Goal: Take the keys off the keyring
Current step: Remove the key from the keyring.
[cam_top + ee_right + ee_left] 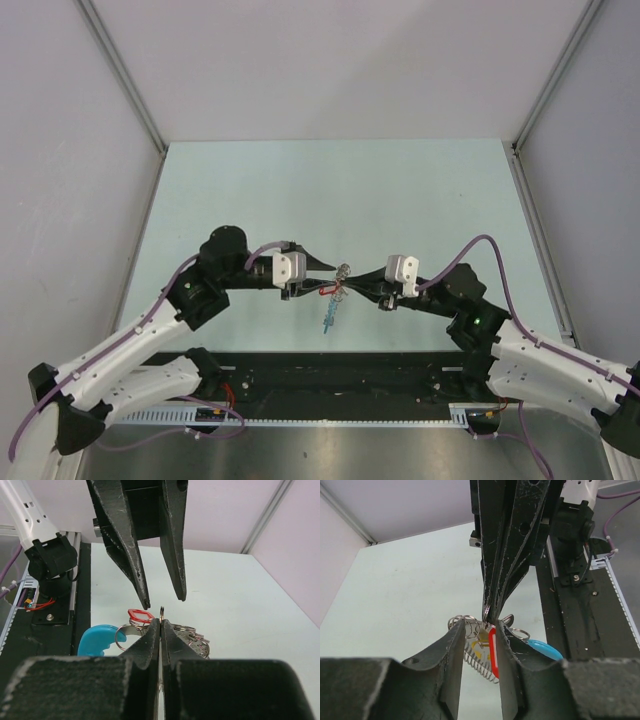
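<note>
A pale green table [250, 190], walled on three sides by plain grey-white panels [330, 60], carries nothing but the two arms, which meet nose to nose above its middle. The keyring [480, 664], a tangle of silvery rings and coiled wire, hangs in the air between them rather than lying on the surface. The right gripper [161, 622] has its jaws pressed together on a thin ring of that bunch, whose edge stands up just beyond the tips, so it appears to serve as the anchor while the other arm works. The left gripper [164, 600] has its jaws partly apart and grips nothing that can be seen. From its own camera the key [493, 652], with its red head, shows in the gap between the fingers [455, 650], probably lined up for a pinch and pull away from the ring (whether it touches either finger I cannot tell). A blue piece [545, 650] dangles to the near side, below the bunch. No brand, label or writing is legible on the keys, the grippers or the table.
</note>
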You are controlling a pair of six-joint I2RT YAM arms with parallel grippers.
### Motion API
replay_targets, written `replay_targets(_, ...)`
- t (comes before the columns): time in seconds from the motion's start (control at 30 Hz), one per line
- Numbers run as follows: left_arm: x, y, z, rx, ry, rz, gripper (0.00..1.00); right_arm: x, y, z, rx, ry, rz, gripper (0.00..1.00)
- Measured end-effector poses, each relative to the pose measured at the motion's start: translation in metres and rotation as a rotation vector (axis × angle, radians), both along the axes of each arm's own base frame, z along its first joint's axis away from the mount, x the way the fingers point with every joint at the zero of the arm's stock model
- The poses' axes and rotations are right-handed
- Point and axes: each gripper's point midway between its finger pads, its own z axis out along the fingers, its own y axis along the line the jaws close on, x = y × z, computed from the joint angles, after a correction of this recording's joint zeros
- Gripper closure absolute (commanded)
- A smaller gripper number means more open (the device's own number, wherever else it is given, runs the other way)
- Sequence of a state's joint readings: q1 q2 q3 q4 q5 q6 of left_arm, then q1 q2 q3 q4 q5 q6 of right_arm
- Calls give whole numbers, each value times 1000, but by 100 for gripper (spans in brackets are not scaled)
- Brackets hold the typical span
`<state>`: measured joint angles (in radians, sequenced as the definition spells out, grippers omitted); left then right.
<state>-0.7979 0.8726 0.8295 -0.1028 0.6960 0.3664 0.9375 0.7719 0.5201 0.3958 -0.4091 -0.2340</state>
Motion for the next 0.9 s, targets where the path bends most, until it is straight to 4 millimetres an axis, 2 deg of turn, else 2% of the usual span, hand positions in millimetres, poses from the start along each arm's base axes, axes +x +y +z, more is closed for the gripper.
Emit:
replay_targets(0.37, -5, -4, -11, 47, 59, -40, 75, -10, 1, -5, -10, -26, 34, 100)
replay_targets(0.8, -10, -4, -19, 71, 88, -66, 71, -16, 3, -6, -3, -36, 57, 100)
replay_targets(0.87, -9, -4, -20, 76, 93, -65, 73, -16, 3, -6, -4, -36, 58, 100)
replay_targets(0.9, -9, -3, -21, 77, 95, -66, 79, -16, 4, -6, -5, -35, 58, 100)
